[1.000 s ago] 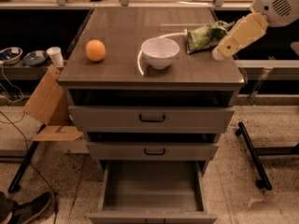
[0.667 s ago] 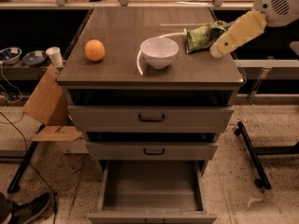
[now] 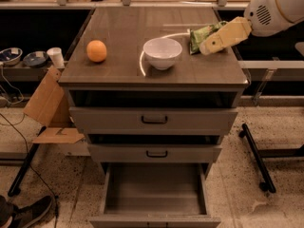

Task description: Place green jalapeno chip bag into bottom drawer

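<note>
Orange point(image 3: 97, 51) left on cabinet top point(image 3: 124, 25); white bowl point(image 3: 162, 52) mid-top; cardboard box point(image 3: 47, 106) beside cabinet, left.

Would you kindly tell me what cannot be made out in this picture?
Camera view:
- the chip bag: right side hidden by the gripper over the cabinet's right rear.
- the bottom drawer: front cut off by the lower edge.
- the arm: cut off by the right edge.

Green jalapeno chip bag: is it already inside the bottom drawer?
No, the green jalapeno chip bag lies on the cabinet top beside the white bowl, with the gripper well above it, while the bottom drawer stands open.
</note>
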`<state>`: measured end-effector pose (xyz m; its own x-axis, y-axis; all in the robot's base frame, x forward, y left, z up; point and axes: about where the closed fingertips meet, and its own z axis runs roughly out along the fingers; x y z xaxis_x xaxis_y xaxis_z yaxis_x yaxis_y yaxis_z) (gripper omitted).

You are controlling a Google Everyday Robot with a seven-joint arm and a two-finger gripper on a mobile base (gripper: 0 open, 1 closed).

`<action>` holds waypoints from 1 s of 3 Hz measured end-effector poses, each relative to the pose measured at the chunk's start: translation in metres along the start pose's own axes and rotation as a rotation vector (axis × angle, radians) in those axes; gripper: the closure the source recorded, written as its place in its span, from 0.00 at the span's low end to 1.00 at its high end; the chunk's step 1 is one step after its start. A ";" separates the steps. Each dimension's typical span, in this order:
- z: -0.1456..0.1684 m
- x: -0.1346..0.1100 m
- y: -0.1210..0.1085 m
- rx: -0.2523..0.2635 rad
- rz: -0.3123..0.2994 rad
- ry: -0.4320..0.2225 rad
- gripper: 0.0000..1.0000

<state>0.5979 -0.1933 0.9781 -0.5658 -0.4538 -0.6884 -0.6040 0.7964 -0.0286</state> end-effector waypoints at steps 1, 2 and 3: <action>0.027 -0.005 -0.021 -0.005 0.237 -0.074 0.00; 0.027 -0.008 -0.021 -0.005 0.286 -0.083 0.00; 0.027 -0.008 -0.020 -0.006 0.284 -0.082 0.00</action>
<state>0.6299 -0.1950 0.9648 -0.6651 -0.1792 -0.7249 -0.4315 0.8845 0.1773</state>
